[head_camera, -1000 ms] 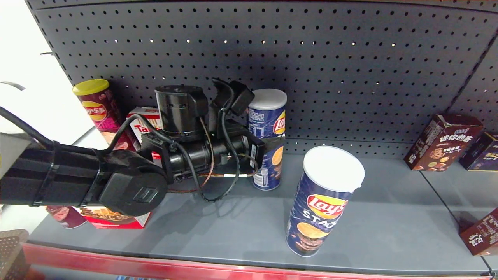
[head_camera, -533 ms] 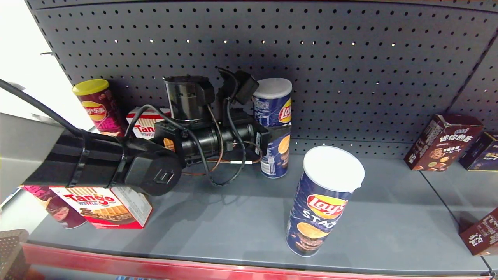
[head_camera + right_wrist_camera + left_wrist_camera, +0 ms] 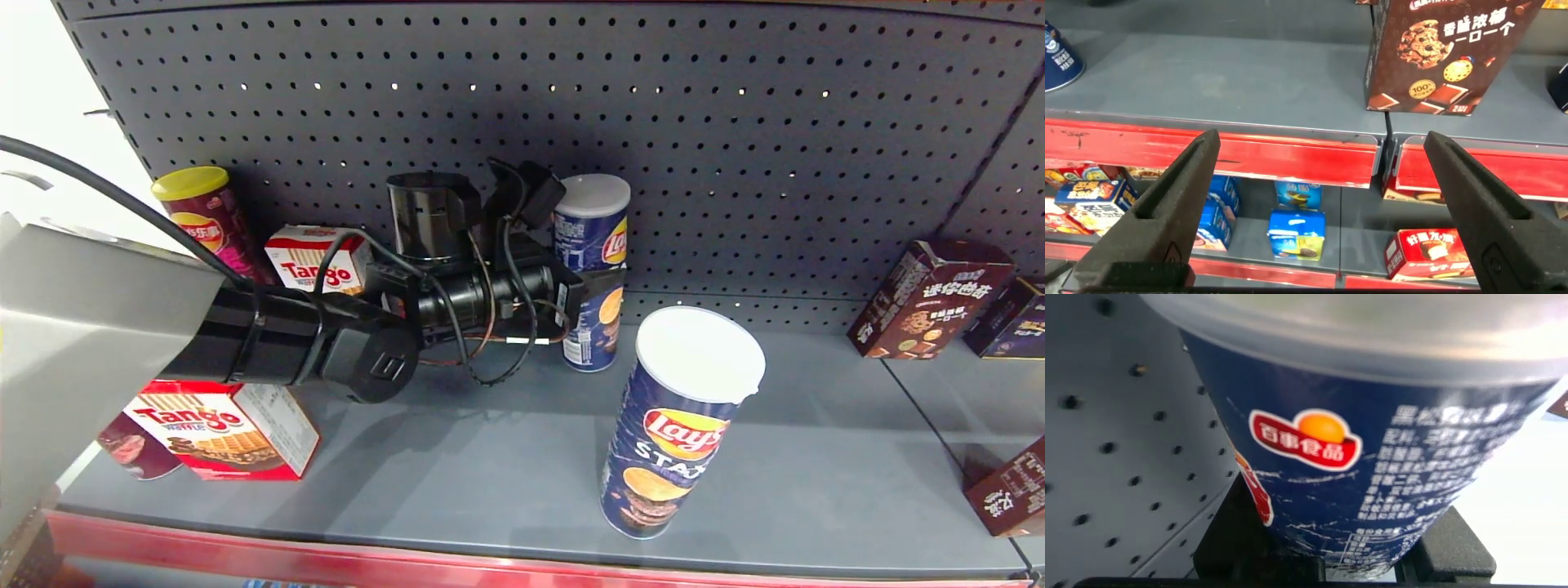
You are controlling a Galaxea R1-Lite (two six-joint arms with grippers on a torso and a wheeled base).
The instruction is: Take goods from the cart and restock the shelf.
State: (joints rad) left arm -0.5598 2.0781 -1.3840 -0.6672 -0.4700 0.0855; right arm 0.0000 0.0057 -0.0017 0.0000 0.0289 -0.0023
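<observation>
Carried the blue chip can (image 3: pixel 591 237) rightward along the shelf (image 3: pixel 506 457) and closer to the pegboard (image 3: pixel 735 122) within the last second, upright, with the left gripper (image 3: pixel 602 282) fingers closed round its middle. Looked near a spot behind the other blue can (image 3: pixel 665 441); probably only setting down and letting go left. Kept the right gripper (image 3: pixel 1319 204) wide open and empty, down by the red front edge (image 3: pixel 1290 151).

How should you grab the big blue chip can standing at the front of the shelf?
Probably around its round middle, from the front or side. The blue chip can stands upright on the shelf with bare space around it.
</observation>
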